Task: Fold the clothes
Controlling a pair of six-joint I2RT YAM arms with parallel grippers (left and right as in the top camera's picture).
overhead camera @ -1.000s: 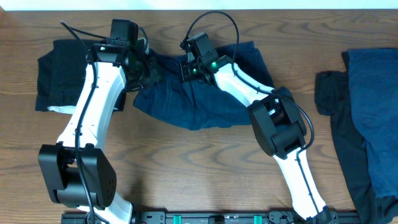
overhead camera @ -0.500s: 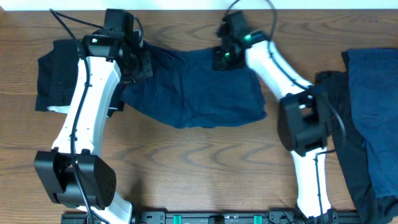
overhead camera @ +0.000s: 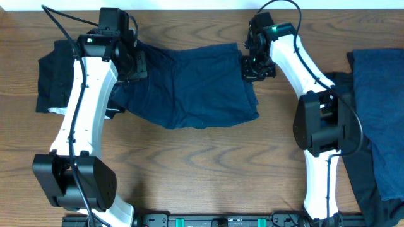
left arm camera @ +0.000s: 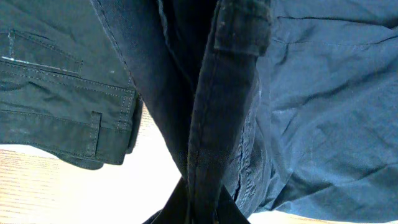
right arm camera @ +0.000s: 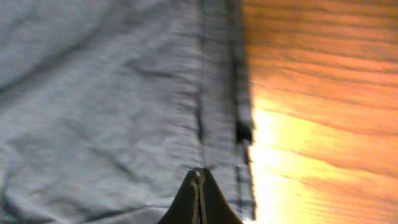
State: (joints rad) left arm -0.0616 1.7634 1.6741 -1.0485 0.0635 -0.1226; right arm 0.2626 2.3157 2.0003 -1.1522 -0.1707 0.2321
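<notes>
Your left pincer (overhead camera: 136,63) is clamped on the navy shorts (overhead camera: 189,85) at the stitched, belt-looped waistband, and your right pincer (overhead camera: 251,66) is shut and empty above the cloth. The thin woven cloth lies spread on the wood-grain table (overhead camera: 208,170).

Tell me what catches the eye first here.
A navy garment is stretched across the far middle of the table, only its left end pinched, by the left gripper. A black garment lies at far left; a dark pile at the right edge.
</notes>
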